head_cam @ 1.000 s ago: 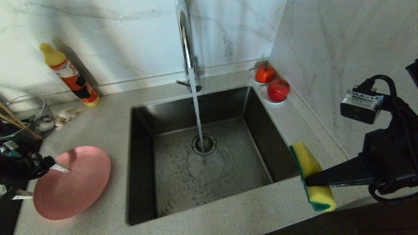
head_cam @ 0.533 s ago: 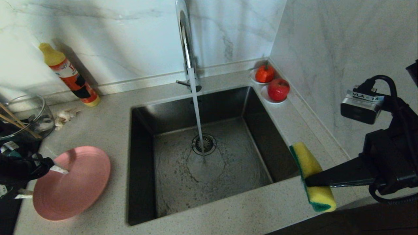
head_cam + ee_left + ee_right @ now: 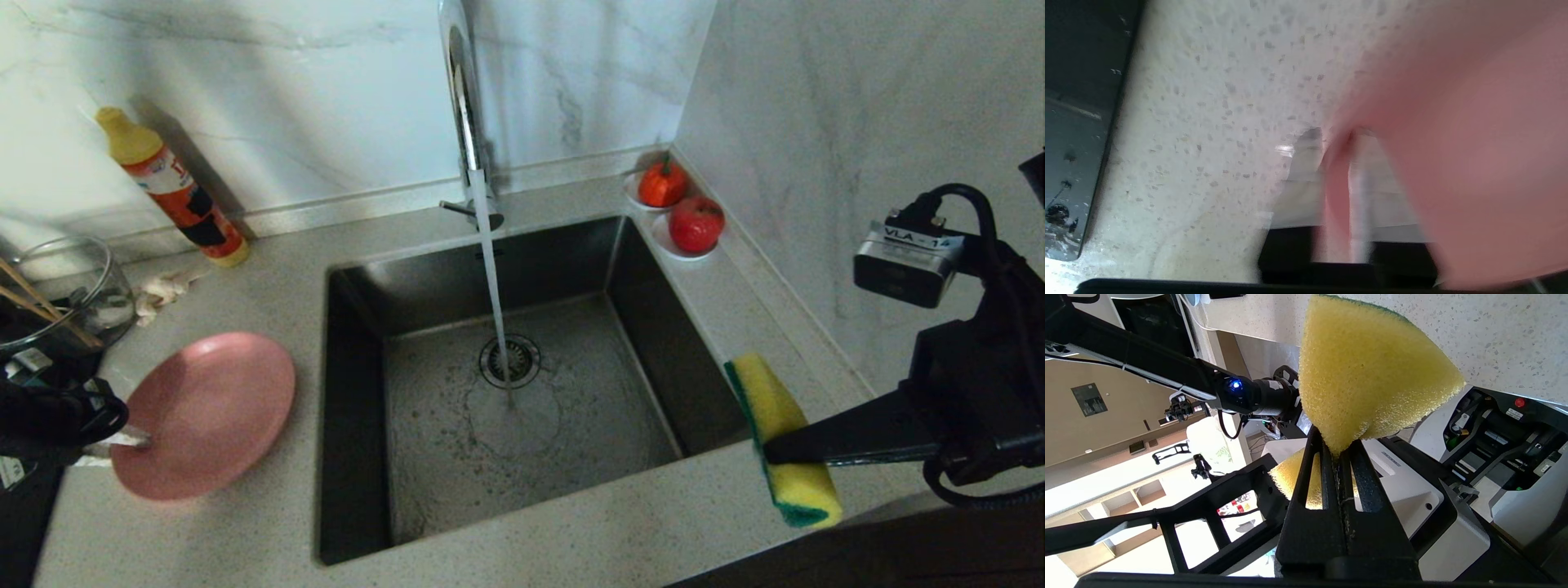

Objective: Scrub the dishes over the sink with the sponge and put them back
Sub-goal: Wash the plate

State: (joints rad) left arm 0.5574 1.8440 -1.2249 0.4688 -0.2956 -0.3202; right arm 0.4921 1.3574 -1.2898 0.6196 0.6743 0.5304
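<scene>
The pink plate (image 3: 208, 408) hangs tilted just left of the sink (image 3: 669, 343), with my left gripper (image 3: 122, 441) shut on its near rim. In the left wrist view the plate (image 3: 1474, 143) rim passes between the white fingers (image 3: 1306, 171) of the left gripper (image 3: 1337, 141). At the sink's front right corner my right gripper (image 3: 771, 451) is shut on the yellow sponge (image 3: 780, 437), green face toward the sink. The sponge (image 3: 1367, 375) bulges beyond the right gripper (image 3: 1337, 449). Thin wooden sticks (image 3: 33, 306) lean in the glass jug (image 3: 82, 290).
Water runs from the chrome tap (image 3: 465, 106) onto the drain strainer (image 3: 510, 361). An orange detergent bottle (image 3: 175, 192) leans against the back wall. Two saucers with red fruit (image 3: 682, 212) sit in the back right corner. A marble wall closes the right side.
My left gripper has closed on the plate's rim. The plate has tipped and shifted up and toward the sink. The right arm and sponge have not moved.
</scene>
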